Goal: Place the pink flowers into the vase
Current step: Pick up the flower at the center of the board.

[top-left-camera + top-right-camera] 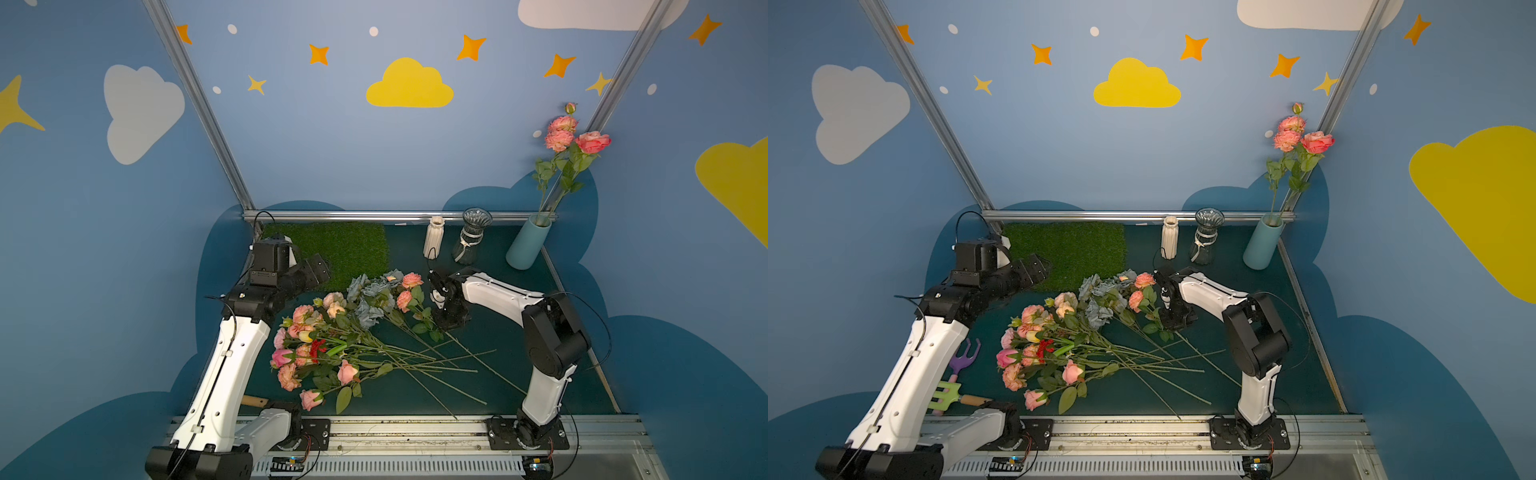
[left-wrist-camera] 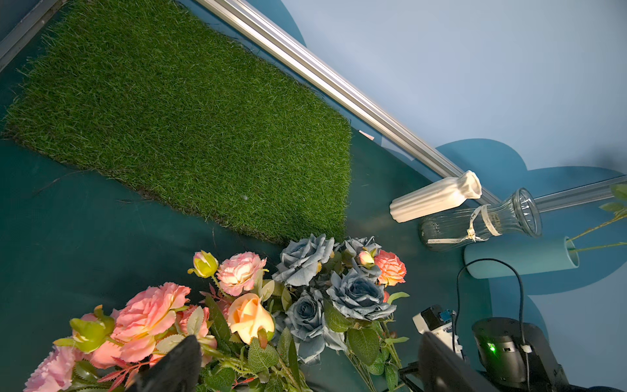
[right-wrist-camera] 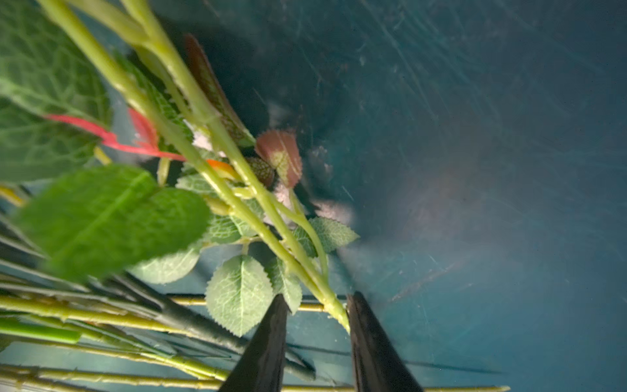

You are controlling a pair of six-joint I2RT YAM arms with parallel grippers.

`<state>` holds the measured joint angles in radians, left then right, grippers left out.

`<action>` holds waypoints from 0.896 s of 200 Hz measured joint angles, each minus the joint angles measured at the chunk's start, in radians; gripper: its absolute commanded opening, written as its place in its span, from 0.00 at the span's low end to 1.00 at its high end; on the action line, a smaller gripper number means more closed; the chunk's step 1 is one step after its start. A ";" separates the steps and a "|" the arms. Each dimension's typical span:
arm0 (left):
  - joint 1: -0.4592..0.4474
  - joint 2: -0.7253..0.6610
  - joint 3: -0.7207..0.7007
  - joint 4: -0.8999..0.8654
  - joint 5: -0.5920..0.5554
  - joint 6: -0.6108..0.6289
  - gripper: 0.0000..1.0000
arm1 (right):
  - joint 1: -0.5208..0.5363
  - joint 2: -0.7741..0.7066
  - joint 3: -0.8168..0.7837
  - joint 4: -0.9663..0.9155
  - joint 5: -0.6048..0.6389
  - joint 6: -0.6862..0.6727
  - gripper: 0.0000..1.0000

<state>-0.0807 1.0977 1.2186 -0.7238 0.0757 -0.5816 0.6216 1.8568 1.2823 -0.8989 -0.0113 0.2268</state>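
Though loose, pink flowers (image 3: 237, 212) inside right hand (image 3: 317, 298)

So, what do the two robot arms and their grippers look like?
The left arm and right arm have white shells with black joints and thin black cables along them. The right gripper has black tapered fingers. The left gripper is black too.

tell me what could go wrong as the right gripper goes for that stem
1. The stem sits close against one finger of the right gripper, whose jaws stand apart; closing might let it slip out or pinch the leaf beside it.
2. The pink blooms nearby lie against the grey-blue roses; lifting may drag those along.
3. The blue vase already holds leaning pink flowers, with the glass vase close by; a long stem could knock either.
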 measured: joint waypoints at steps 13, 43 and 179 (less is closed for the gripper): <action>0.004 0.000 0.000 0.001 0.003 -0.002 1.00 | 0.000 0.001 -0.008 0.012 0.002 0.000 0.34; 0.007 0.000 0.000 0.006 0.003 -0.003 1.00 | 0.000 0.010 -0.031 0.036 -0.002 -0.003 0.34; 0.007 0.011 -0.005 0.014 0.003 -0.006 1.00 | -0.018 0.034 -0.042 0.071 -0.036 -0.023 0.29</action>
<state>-0.0738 1.1091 1.2137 -0.7094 0.0788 -0.5880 0.6037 1.8904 1.2404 -0.8284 -0.0471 0.2039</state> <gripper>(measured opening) 0.996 0.307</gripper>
